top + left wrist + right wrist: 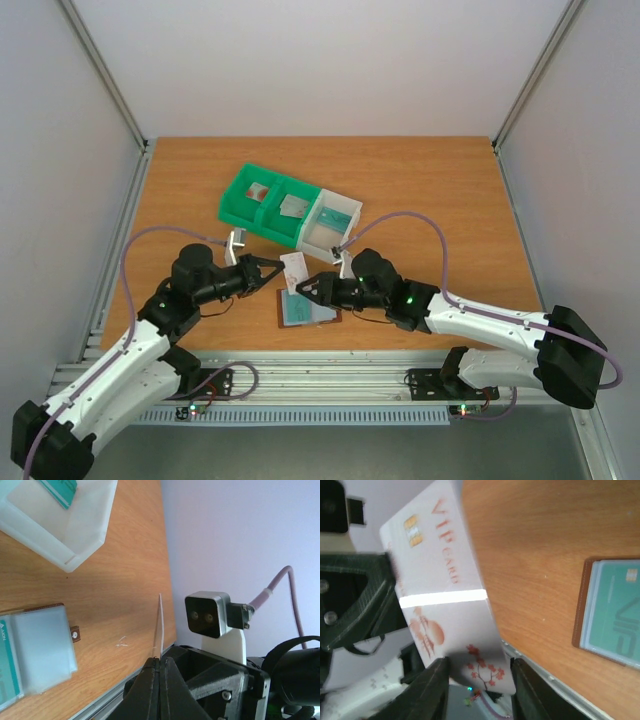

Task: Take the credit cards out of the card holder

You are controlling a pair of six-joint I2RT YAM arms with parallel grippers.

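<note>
L pincer (160,664) w/ card (161,625), holder (305,310) nearby

The left fingers (272,266) pinch a pale credit card (294,269) near the open card holder (306,311).

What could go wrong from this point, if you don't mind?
The left end effector pinches the white card by one thin edge, so it may slip or bend. The right end effector sits right beside it and could knock it. The wallet lies loose near the table edge and might slide.
</note>
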